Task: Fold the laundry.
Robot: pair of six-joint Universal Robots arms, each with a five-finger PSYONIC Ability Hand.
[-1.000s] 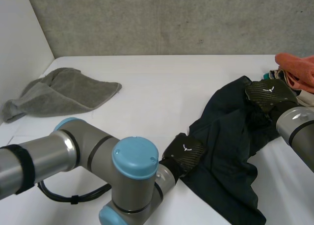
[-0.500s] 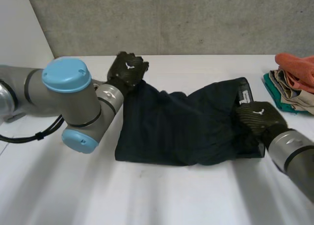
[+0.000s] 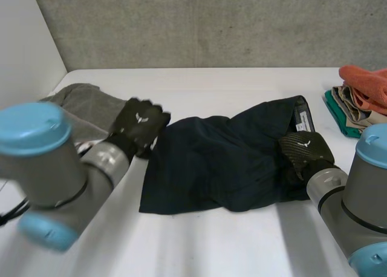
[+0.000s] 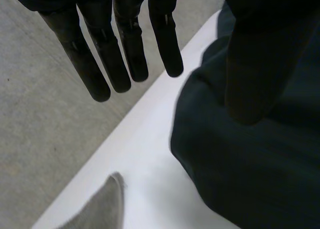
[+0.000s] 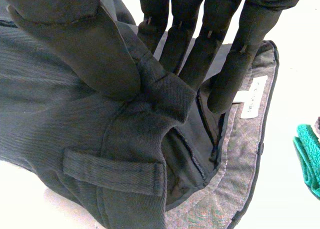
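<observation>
While one black robot hand moves at its left end and another holds its right end, one pair of dark trousers (image 3: 224, 159) lies spread mid-table. At its left end, the left hand (image 3: 140, 127) holds nothing, fingers straight. The right hand (image 3: 305, 150) pinches a waistband fold (grey lining, white label beside it) between thumb and fingers. One grey towel (image 3: 84, 104) lies just behind the left hand. One pile of folded clothes (image 3: 363, 98) sits at the right edge of the table (image 3: 211, 241), whose near side lies bare.
</observation>
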